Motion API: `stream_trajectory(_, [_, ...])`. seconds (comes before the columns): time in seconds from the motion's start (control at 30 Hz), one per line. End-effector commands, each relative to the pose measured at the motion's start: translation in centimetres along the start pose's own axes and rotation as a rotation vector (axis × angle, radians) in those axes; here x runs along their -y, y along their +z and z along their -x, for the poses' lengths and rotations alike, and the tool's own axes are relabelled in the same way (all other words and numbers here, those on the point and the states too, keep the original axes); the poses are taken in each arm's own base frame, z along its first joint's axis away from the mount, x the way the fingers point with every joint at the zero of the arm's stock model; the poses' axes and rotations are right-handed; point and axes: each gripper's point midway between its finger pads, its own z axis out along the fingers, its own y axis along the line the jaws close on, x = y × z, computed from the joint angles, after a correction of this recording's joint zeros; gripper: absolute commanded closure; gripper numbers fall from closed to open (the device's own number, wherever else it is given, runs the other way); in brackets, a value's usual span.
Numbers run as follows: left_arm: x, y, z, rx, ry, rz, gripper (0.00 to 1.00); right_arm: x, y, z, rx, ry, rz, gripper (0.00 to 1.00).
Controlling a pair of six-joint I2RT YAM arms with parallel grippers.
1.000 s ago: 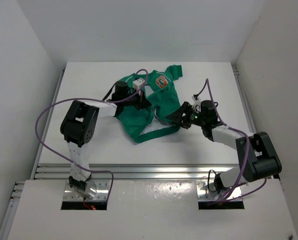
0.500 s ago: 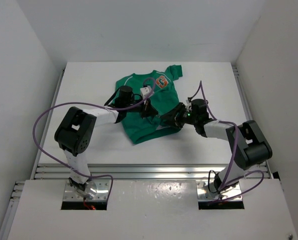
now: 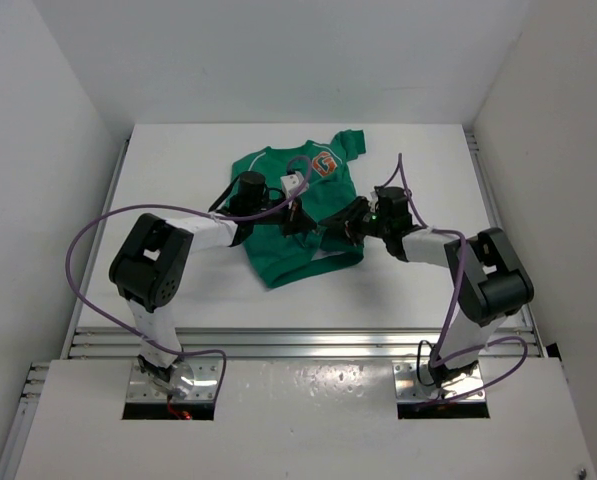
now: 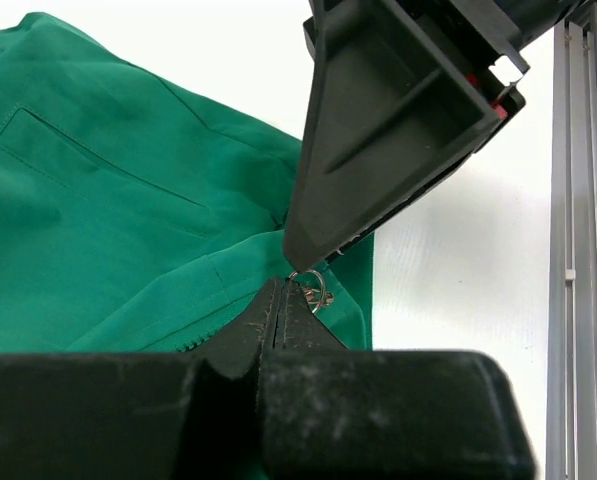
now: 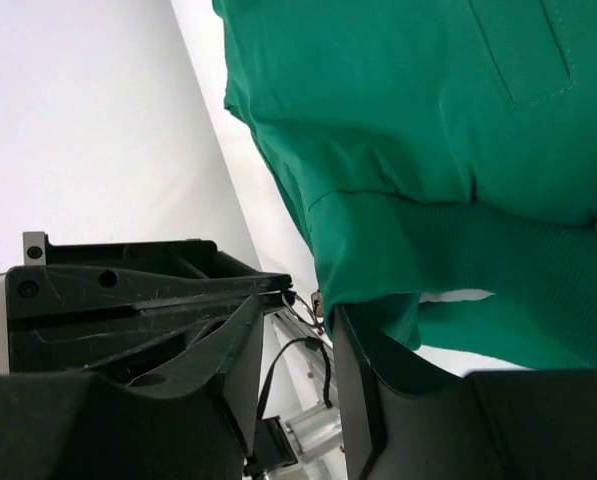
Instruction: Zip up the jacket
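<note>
Left claw (image 4: 281, 300): clenched on metal zipper ring (image 4: 311, 288). Right claw (image 5: 303, 310): tips at same ring, crowding it; hold cannot be told. White desk (image 3: 178, 180) beneath.

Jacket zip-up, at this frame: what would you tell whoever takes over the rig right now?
Left pincer: shut on the metal zip pull.
Right pincer: tips at the same pull; whether it grips is unclear.
Jacket: lying on the table, G side up, collar away from the arms.
Done: both pincers are at the zip's bottom end.
Left: draw the pull up to the collar; no closed zip is visible.
</note>
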Motion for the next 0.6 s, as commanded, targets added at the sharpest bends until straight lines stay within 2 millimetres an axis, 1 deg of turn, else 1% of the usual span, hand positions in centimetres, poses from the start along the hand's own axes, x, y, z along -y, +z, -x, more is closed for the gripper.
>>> stream_trajectory(0.0, [0.5, -0.7, 2.2, 0.054, 0.073, -0.025, 1.00, -1.3, 0.5, 1.1, 0.028, 0.001, 0.020, 0.67])
stream_trajectory(0.13, [0.4, -1.0, 2.2, 0.056, 0.062, -0.029, 1.00, -0.9, 0.8, 1.2, 0.025, 0.008, 0.006, 0.68])
stream_trajectory(0.27, [0.4, -1.0, 2.4, 0.062, 0.059, -0.029, 1.00, -0.5, 1.1, 1.3, 0.023, 0.008, -0.006, 0.72])
stream_trajectory(0.33, [0.5, -1.0, 2.6, 0.068, 0.067, -0.037, 1.00, 0.0, 1.2, 1.3, 0.024, 0.011, -0.018, 0.79])
stream_trajectory(0.37, [0.2, -1.2, 2.6, 0.070, 0.056, -0.029, 1.00, 0.0, 1.3, 1.3, 0.023, 0.011, -0.020, 0.87])
stream_trajectory(0.47, [0.1, -1.2, 2.6, 0.070, 0.041, -0.020, 1.00, 0.0, 1.2, 1.4, 0.027, -0.003, -0.020, 1.00])
stream_trajectory(0.5, [-0.2, -1.1, 2.2, 0.063, 0.025, -0.007, 1.00, 0.0, 1.2, 1.3, 0.024, -0.007, -0.017, 1.00])
stream_trajectory(0.53, [-1.0, -1.4, 2.6, 0.072, 0.016, 0.023, 1.00, -0.1, 1.1, 1.1, 0.017, -0.019, -0.011, 1.00])
stream_trajectory(0.57, [-1.4, -1.1, 2.3, 0.067, -0.016, 0.031, 1.00, -0.2, 0.8, 1.1, 0.018, -0.034, -0.004, 1.00])
